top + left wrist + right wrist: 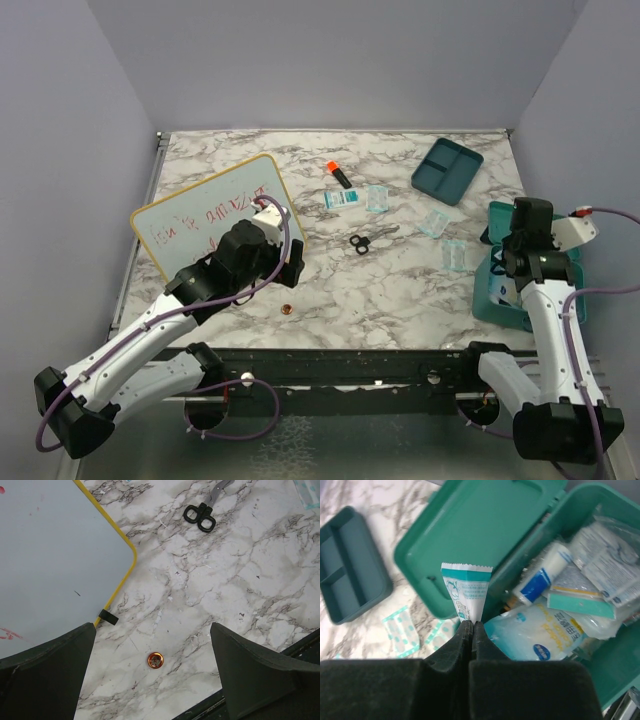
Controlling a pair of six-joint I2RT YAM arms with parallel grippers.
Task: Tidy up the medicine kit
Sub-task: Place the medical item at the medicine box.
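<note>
Marble table [400, 290]: medicine kit [485, 305] sits open at the near right edge, its tray insert [447, 170] well apart toward the far right. Right gripper [471, 626] hangs directly over the open kit, jaws pinched tight on a teal-and-white sachet [466, 587]. Left gripper [151, 630], jaws spread wide and holding nothing, hovers beside the whiteboard [50, 555] corner, far from the kit, above a small copper disc [155, 660].

A yellow-framed whiteboard [190, 220] lay on the left of the marble table [420, 290], with the left arm [230, 265] over its near edge. Scissors [360, 242], an orange-capped marker [338, 172] and small packets [377, 199] lay mid-table. A teal tray [447, 170] sat back right. The right arm [550, 310] hung over the open teal case [482, 305].
</note>
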